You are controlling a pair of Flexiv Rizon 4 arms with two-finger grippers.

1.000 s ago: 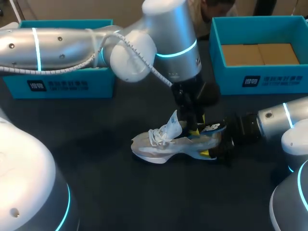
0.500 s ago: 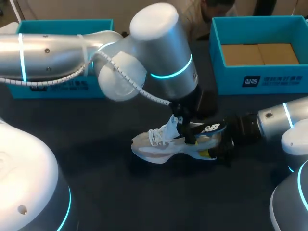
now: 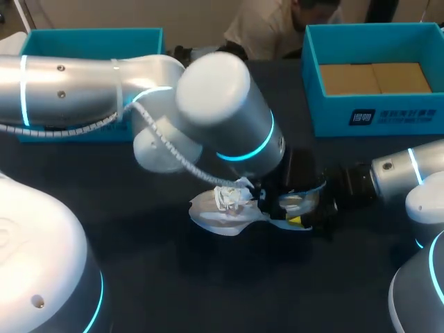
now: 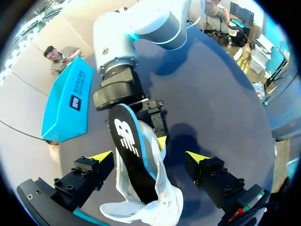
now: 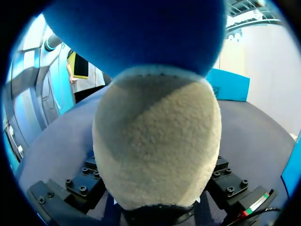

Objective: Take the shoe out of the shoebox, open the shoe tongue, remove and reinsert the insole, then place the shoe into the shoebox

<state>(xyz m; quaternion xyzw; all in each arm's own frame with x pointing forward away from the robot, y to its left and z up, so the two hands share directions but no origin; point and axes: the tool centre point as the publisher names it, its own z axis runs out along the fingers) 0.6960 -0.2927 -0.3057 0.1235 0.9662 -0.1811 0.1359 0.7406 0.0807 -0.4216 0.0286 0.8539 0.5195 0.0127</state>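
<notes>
Insole step, I'd say. Shoe [image 3: 222, 211] is on the table [image 3: 208, 291], out of the shoebox [image 3: 374, 114], with the right gripper [image 3: 297, 210] clamped on its heel. Left gripper [image 4: 149, 157] hangs spread wide over it. Next it probably needs to pinch the insole [image 4: 129, 150] sticking up.

A robotics lab: a dark table [image 3: 173, 291] carries 2 silver robot arms ringed with cyan light. The left arm [image 3: 69, 83] and right arm [image 3: 409, 170] come in over the table from its sides. At the table's far edge stand the left teal box [image 3: 90, 33] and right teal box [image 3: 374, 114], both open and labelled.
</notes>
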